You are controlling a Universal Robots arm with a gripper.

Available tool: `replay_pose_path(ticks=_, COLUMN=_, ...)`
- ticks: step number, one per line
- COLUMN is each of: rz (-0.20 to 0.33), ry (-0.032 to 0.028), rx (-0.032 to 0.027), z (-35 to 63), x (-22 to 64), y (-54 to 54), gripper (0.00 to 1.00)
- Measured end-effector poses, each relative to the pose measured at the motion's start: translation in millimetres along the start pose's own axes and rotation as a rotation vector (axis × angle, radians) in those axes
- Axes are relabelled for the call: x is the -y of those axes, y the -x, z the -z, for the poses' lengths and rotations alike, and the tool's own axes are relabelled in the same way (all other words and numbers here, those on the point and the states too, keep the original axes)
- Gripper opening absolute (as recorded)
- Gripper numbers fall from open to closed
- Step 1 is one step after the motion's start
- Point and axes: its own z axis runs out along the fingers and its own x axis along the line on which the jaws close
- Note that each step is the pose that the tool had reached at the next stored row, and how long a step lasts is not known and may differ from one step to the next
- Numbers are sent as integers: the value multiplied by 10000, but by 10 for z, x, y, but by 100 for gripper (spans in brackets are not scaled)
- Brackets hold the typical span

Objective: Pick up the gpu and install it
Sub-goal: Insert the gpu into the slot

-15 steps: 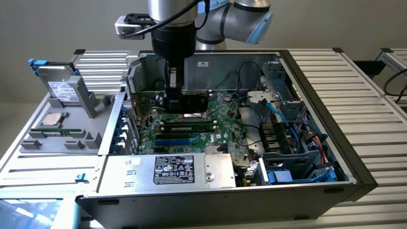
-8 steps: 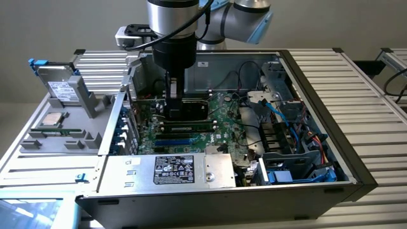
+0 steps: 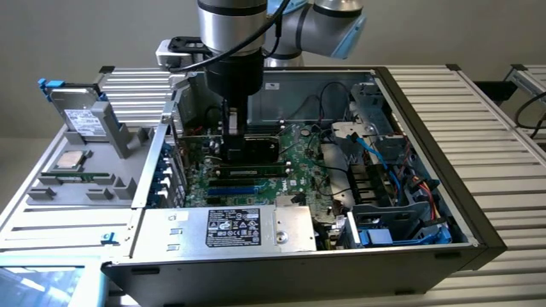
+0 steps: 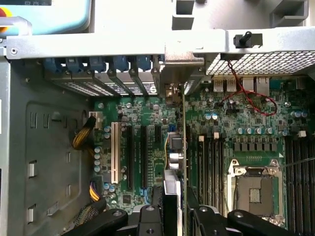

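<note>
The arm reaches straight down into the open case [image 3: 477, 217], and the gripper [image 3: 230, 144] sits low over the motherboard [image 3: 298, 176]. Its jaws are clamped on the gpu [image 3: 260, 150], one finger on each face of the card. The card stands on edge, with its black cooler facing the exterior camera. In the wrist view I look down along the card's thin top edge. It runs from between the fingers [image 4: 147, 221] up to its silver bracket [image 4: 183, 66], which sits at the case's rear wall just beside the row of blue latches [image 4: 98, 64]. The card lies in line with the long slots [image 4: 142, 152], between them and the empty CPU socket [image 4: 253, 189]. Whether it is seated in a slot or only hanging just above, I cannot tell. Outside the case, on the exterior view's left, a hard drive [image 3: 85, 121] stands in a grey tray [image 3: 51, 192] well apart from the gripper. The power supply [image 3: 234, 227] fills the near edge of the case.
</note>
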Motion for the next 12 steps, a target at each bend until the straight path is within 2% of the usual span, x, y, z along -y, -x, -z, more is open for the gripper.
replay_pose_path(ticks=10, rz=1, ry=0, rx=20, z=-183, x=-6, y=7, gripper=29)
replay_pose_path(ticks=12, rz=3, ry=4, rx=65, z=-198, x=-9, y=-9, gripper=29)
